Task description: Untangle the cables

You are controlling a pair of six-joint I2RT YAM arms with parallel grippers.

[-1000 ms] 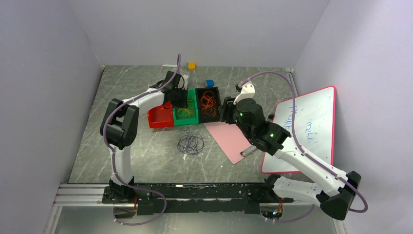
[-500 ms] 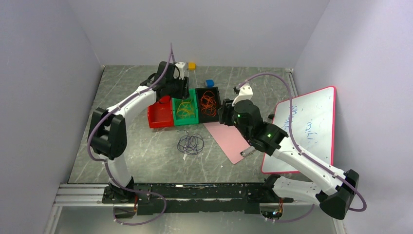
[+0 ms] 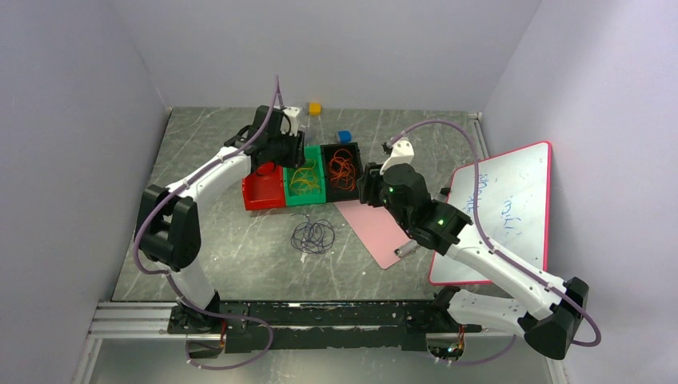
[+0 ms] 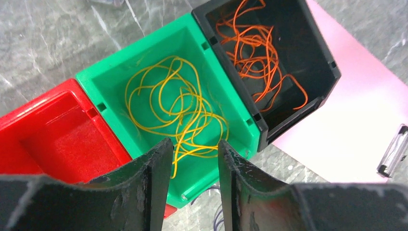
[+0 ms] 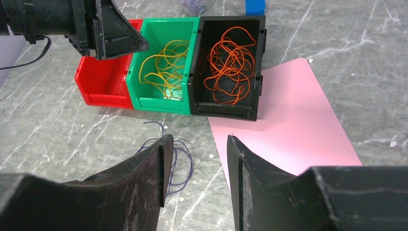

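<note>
Hovering above the yellow cables point(image 4: 178, 113) in the green bin point(image 4: 139, 50), the left gripper point(image 4: 193, 147) is holding nothing, jaws apart; same for the right gripper point(image 5: 196, 144). The purple cables point(image 3: 313, 236) are lying nearer on the table point(image 3: 232, 248).

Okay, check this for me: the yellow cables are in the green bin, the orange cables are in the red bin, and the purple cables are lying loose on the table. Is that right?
Not quite. The orange cables are in the black bin, not the red one; the red bin holds no cables, as the left wrist view shows. The yellow cables are in the green bin, and the purple cables lie loose on the table.
</note>
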